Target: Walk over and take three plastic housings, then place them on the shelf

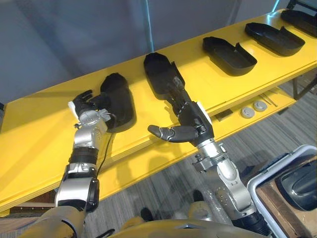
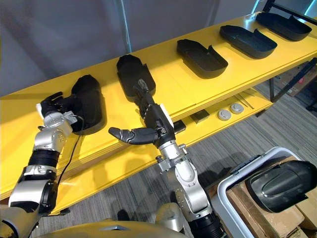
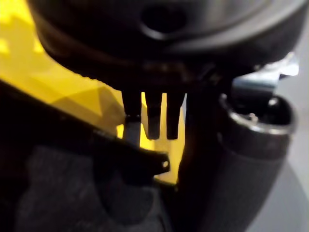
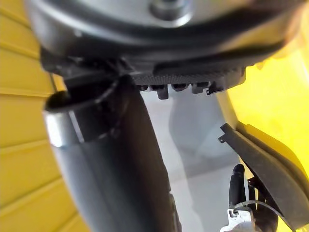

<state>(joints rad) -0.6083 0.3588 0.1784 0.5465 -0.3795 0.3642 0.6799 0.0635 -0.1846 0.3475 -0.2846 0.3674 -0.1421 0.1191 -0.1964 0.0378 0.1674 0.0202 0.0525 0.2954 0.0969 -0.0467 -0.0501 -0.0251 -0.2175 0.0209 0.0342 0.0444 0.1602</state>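
- Right hand (image 1: 195,121) lay open, its straight fingers (image 1: 174,93) reaching into the near end of the second housing (image 1: 159,72), thumb spread sideways.
- Nearby, a white-rimmed crate (image 2: 224,193) held a glossy black shell (image 2: 280,184).
- Two grey round discs (image 1: 247,112) sat on a lower yellow ledge (image 1: 233,124).
- Left hand (image 1: 90,110) met the near end of the leftmost housing (image 1: 121,99); whether it gripped could not be told.
- Matte black, shallow, boat-shaped housings stood in a row on the yellow surface (image 1: 39,129), long axes running near to far.

Housings (image 1: 229,54) matt blk plastic; shelf (image 1: 44,126) smooth, semi-gloss yellow paint.
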